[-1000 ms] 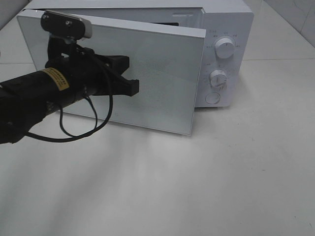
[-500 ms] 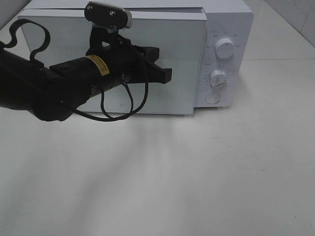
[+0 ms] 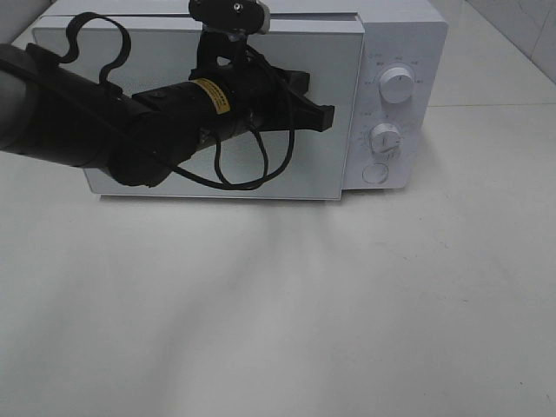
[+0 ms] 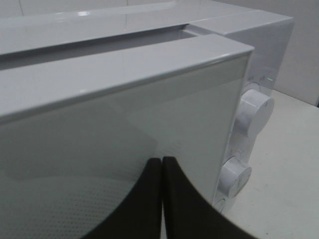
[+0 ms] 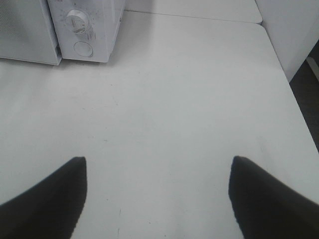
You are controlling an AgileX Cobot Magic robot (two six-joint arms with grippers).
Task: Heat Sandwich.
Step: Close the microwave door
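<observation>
Obstructions: a white microwave (image 3: 395, 52) stands at the back of the table (image 3: 347, 304). Its door (image 3: 334, 174) looks shut or very nearly so, with a dark seam along the top edge. The left arm reaches across the door front, a looped cable (image 3: 252, 178) hanging under it. Two knobs (image 3: 397, 85) and a round button (image 3: 375, 173) sit on the panel to the right.

Left gripper (image 4: 162, 172): fingers pressed together, nothing between them, tips close to the door glass; contact cannot be confirmed.

Right gripper (image 5: 159, 164): fingers spread wide above bare table, holding nothing.

The sandwich shows in no view; its place and heading cannot be told.

Surface: plain white, matte, under soft shadow.
</observation>
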